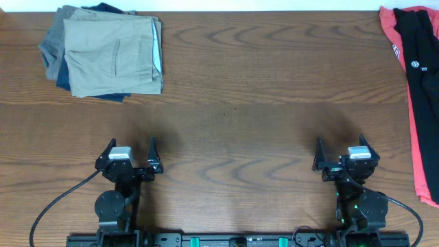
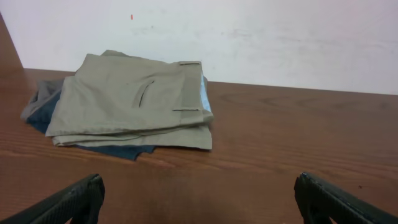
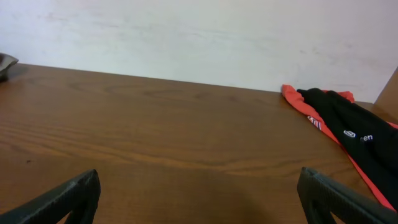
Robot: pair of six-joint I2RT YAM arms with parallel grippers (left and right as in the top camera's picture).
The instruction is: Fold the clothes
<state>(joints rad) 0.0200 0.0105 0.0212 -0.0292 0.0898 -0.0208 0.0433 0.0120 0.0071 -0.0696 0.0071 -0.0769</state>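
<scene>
The khaki-beige shorts lie folded on top of a pile at the table's far left, back pocket seam up. They also show in the left wrist view, far ahead of the fingers. My left gripper is open and empty near the front edge, well short of the shorts; its fingertips frame bare wood. My right gripper is open and empty at the front right, over bare wood.
Navy-blue and grey folded garments lie under the shorts. A red-and-black garment hangs over the table's far right edge, also in the right wrist view. A white wall stands behind the table.
</scene>
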